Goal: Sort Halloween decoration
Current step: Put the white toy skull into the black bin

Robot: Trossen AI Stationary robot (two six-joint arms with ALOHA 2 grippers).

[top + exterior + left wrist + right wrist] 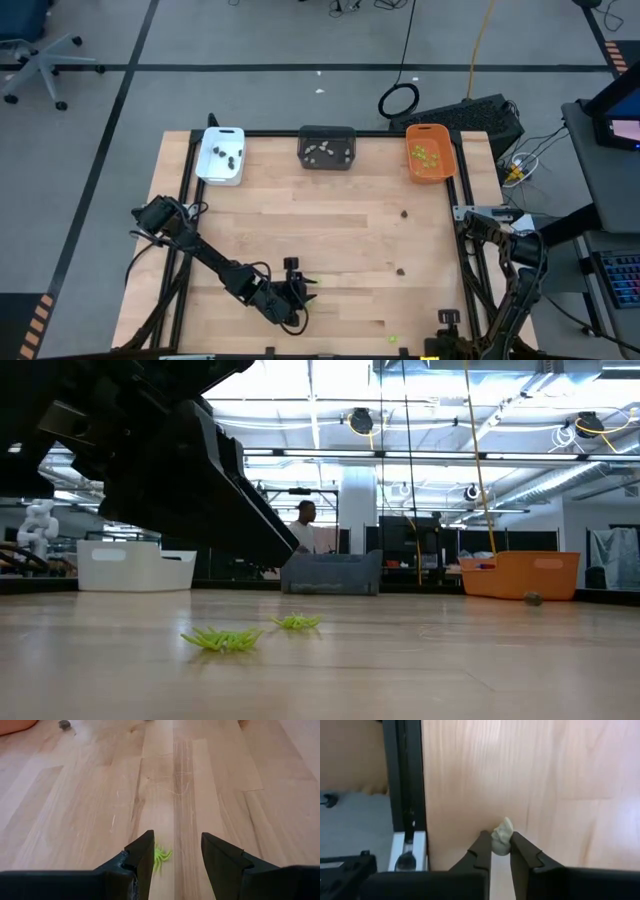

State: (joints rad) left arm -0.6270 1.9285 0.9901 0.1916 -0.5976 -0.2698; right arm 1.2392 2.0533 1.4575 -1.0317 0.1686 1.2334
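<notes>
The left claw [176, 854] is hovering low over the desk [320, 225] near its front edge, its fingers standing apart around a lime green piece [161, 857] lying on the wood. The right claw [501, 851] is sitting by the desk's right edge, pinching a pale beige-grey piece [502, 839] between its fingertips. Along the back edge, the white tray [221, 155], dark grey tray [327, 147] and orange tray [430, 153] are holding dark, pale and green pieces respectively. Two dark pieces [405, 212] are lying loose toward the right.
</notes>
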